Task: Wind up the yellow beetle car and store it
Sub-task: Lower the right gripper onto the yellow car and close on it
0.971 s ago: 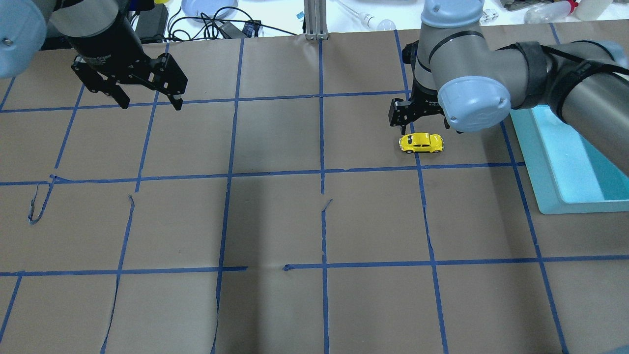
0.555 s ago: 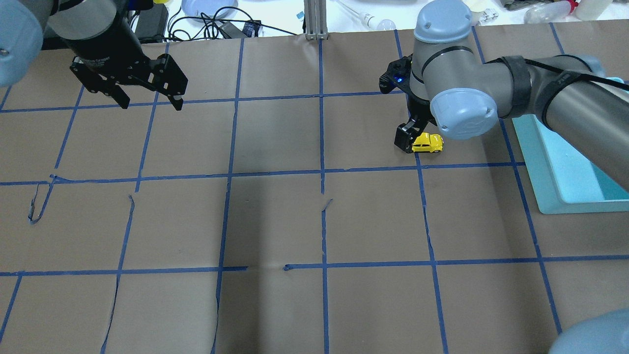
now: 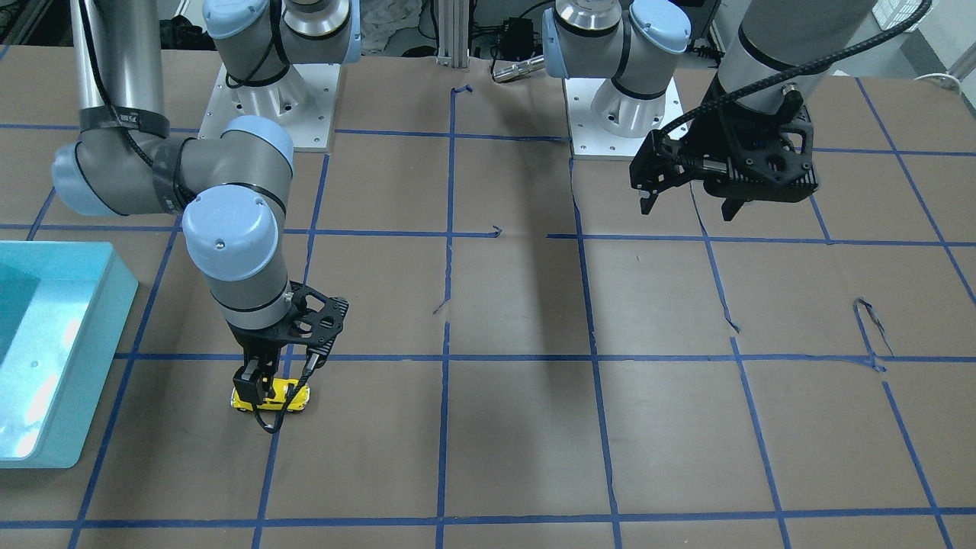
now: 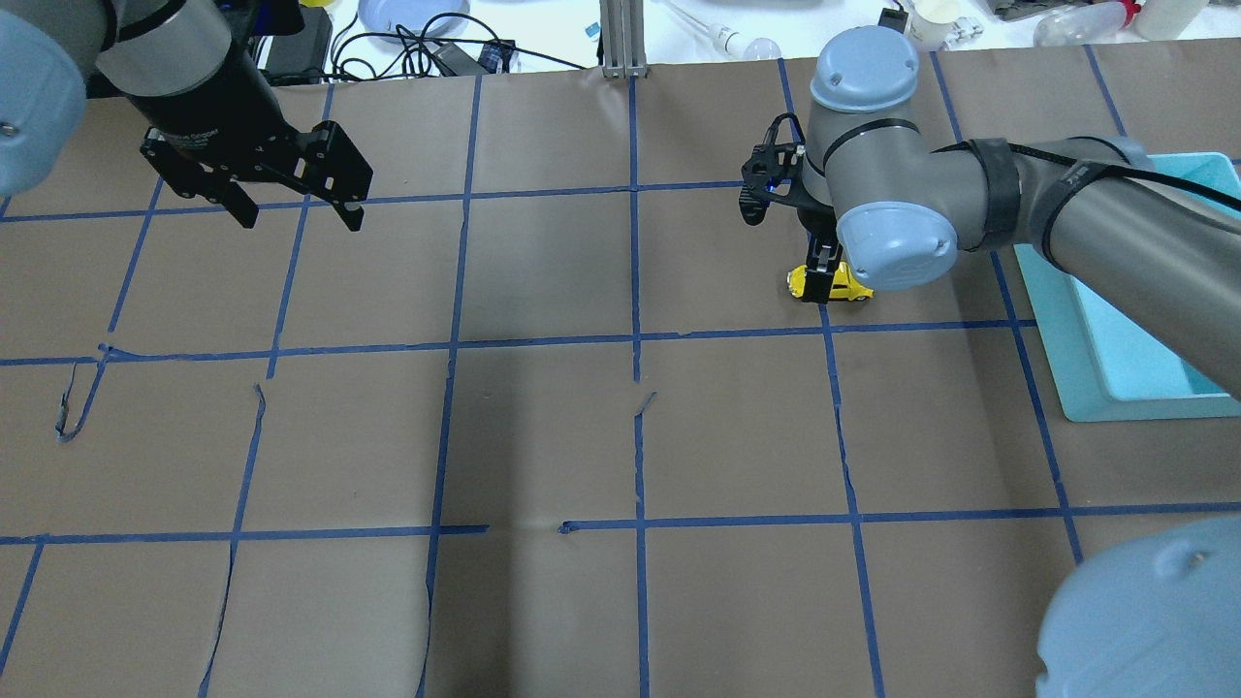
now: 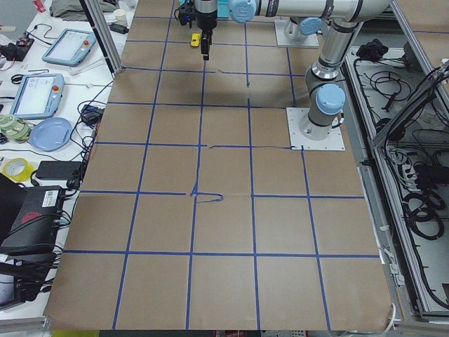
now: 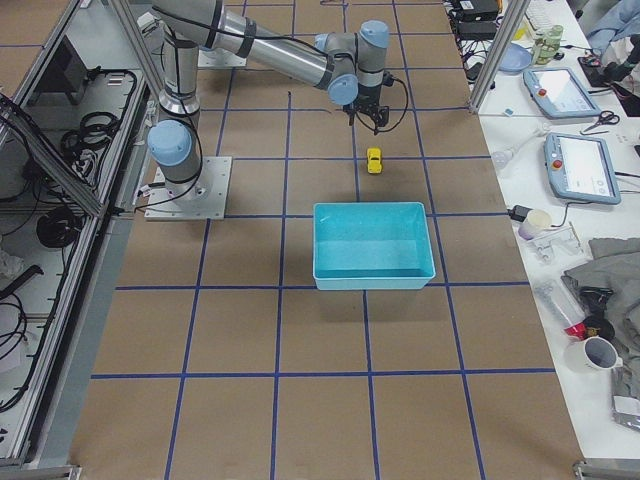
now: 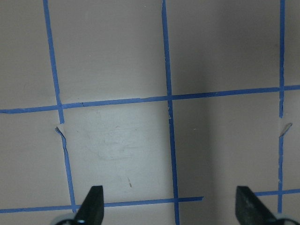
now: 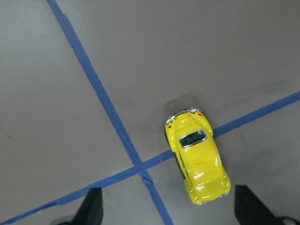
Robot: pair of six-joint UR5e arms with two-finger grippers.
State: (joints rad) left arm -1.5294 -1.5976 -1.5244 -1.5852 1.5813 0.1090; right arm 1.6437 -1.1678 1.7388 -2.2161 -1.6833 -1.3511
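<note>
Right gripper (image 8: 168, 199), spread wide, hangs above the yellow beetle car (image 8: 198, 165) without touching it; left gripper (image 7: 169, 201), also spread, hovers far left over the table (image 7: 117, 56)

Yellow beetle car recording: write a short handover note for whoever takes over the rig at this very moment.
Right claw: open, coming down above the small yellow beetle-shaped toy car, fingers not yet around it, not shut on it.
Left claw: open, holding nothing, hovering above the brown paper-covered table on the robot's left side.
Car: on its wheels on the table, across a blue tape line, near the light blue plastic bin but outside it.
Done: approach only.
Left: grasp the car, wind it up, then store it, presumably in the bin.
</note>
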